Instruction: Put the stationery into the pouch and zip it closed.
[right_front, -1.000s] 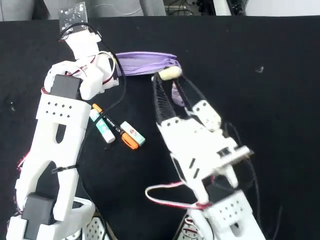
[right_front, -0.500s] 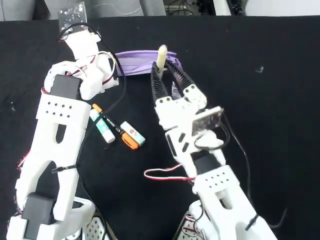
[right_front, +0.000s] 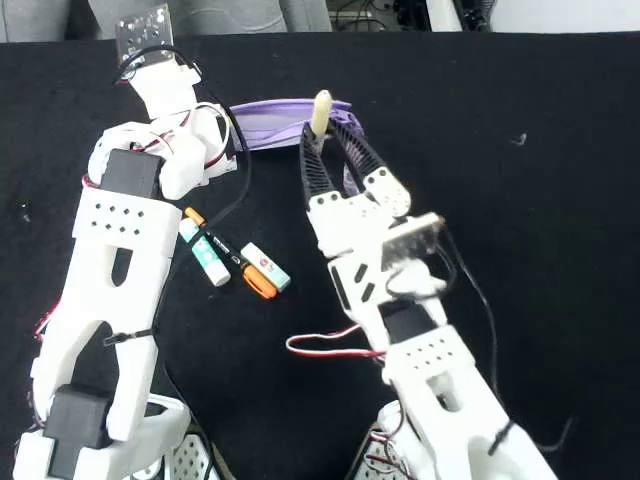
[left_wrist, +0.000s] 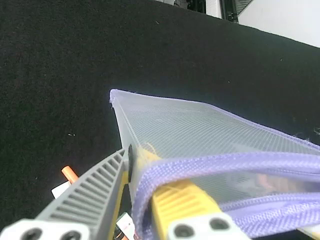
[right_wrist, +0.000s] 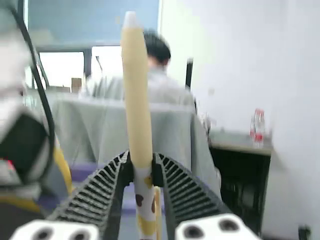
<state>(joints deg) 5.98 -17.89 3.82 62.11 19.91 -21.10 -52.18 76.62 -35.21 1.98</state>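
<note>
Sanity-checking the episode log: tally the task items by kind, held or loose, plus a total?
purple pouch: 1
cream pen, in the right gripper: 1
black-and-orange marker, loose: 1
white-and-teal pieces, loose: 2
Total: 5

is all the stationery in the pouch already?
No, a marker and a green-and-white stick lie on the table outside the purple pouch, and the right gripper holds a pen.

Right pincer (right_front: 321, 141) swung upright, cream pen (right_front: 321, 110) now raised over purple pouch (right_front: 272, 120)
</note>
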